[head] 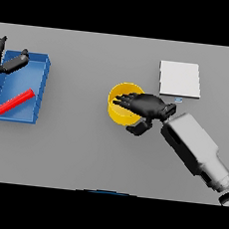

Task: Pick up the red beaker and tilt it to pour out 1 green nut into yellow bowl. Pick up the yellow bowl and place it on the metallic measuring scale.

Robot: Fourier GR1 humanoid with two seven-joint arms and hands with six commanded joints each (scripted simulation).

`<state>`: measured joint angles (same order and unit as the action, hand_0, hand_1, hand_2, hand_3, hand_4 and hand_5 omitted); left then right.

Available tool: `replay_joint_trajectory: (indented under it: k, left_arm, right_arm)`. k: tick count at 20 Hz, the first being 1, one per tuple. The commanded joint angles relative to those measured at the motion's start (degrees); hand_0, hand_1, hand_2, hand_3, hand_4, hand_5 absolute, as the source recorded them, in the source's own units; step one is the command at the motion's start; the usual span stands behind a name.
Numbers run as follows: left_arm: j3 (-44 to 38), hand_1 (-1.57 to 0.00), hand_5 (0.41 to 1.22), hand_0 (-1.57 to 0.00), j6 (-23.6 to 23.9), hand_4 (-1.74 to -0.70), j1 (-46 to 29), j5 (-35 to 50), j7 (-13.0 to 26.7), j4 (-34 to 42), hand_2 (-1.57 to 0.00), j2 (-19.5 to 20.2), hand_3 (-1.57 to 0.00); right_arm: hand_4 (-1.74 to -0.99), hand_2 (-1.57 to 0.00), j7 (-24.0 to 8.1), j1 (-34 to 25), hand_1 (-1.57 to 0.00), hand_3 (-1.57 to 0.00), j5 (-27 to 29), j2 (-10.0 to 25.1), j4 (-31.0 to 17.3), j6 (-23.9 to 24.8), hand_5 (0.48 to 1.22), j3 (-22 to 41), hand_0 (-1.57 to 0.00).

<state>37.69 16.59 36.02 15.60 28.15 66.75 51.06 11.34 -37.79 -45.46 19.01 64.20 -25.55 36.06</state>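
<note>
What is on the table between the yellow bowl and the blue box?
Nothing. In the head view, only bare grey table lies between the yellow bowl and the blue box.

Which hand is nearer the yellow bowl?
Right. The right hand reaches over the yellow bowl, fingers above its opening. The left hand is far off, over the blue tray.
</note>
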Motion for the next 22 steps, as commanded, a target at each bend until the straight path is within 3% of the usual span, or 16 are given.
replay_joint_trajectory:
  k: [1,5,6,8,10,12,13,16,19,22]
  left_arm:
    - [0.0,0.00,0.732,0.00,-0.1,-0.79,0.2,-0.1,-0.2,-0.4,0.00,0.0,0.00]
    - [0.3,0.00,0.725,0.00,-0.3,-0.79,0.5,-0.3,-0.1,-0.5,0.00,-0.3,0.00]
    - [0.1,0.00,0.723,0.00,-0.7,-0.79,0.5,-0.2,-0.5,-0.4,0.00,0.1,0.00]
    - [-0.4,0.00,0.723,0.00,-0.6,-0.79,0.2,0.2,-0.8,-0.1,0.00,0.6,0.00]
    - [-0.4,0.00,0.726,0.00,-0.1,-0.80,0.3,0.2,-0.4,0.8,0.00,0.6,0.00]
    - [-0.2,0.00,0.728,0.00,-0.1,-0.80,0.1,0.4,0.2,0.6,0.00,0.2,0.00]
    - [-0.3,0.00,0.727,0.00,0.2,-0.80,-0.1,0.4,-0.2,0.8,0.00,0.3,0.00]
    - [-0.3,0.00,0.725,0.00,0.2,-0.80,-0.1,0.3,-0.2,1.2,0.00,0.5,0.00]
    - [-0.5,0.00,0.724,0.00,0.6,-0.81,0.0,0.5,0.5,2.2,0.00,0.9,0.00]
    - [0.0,0.00,0.724,0.00,0.9,-0.80,-0.1,-0.1,1.2,2.3,0.00,0.9,0.00]
  right_arm:
    - [-1.304,0.00,0.0,-0.6,0.00,0.00,-0.2,0.0,-0.5,-0.3,0.703,0.2,0.00]
    - [-1.339,-0.07,-2.6,-1.1,-0.04,-0.09,-0.8,-1.0,-0.7,-1.2,0.784,0.9,-0.02]
    - [-1.362,-0.13,-2.4,-1.8,-0.11,-0.16,-1.2,-1.0,-1.3,-1.2,0.820,1.1,-0.09]
    - [-1.425,-0.39,-0.5,-1.7,-0.44,-0.36,-1.2,-0.6,-1.2,-1.6,0.964,1.7,-0.51]
    - [-1.534,-0.81,-0.2,-1.6,-0.85,-0.59,-0.8,-0.2,-1.2,-3.1,1.057,1.9,-0.89]
    - [-1.604,-1.09,-0.8,-1.4,-1.11,-0.87,0.0,0.5,0.2,-5.5,1.116,2.2,-1.14]
    - [-1.628,-1.18,-1.3,-1.4,-1.20,-0.93,0.1,0.4,0.3,-5.6,1.137,2.3,-1.22]
    - [-1.682,-1.31,-0.8,-1.1,-1.38,-1.14,1.0,1.0,0.8,-5.4,1.178,2.3,-1.39]
    - [-1.711,-1.42,-1.2,-1.7,-1.47,-1.18,1.4,1.1,0.8,-5.6,1.199,2.3,-1.48]
    - [-1.726,-1.47,-1.4,-1.5,-1.52,-1.19,2.9,3.4,3.8,-7.2,1.210,0.9,-1.52]
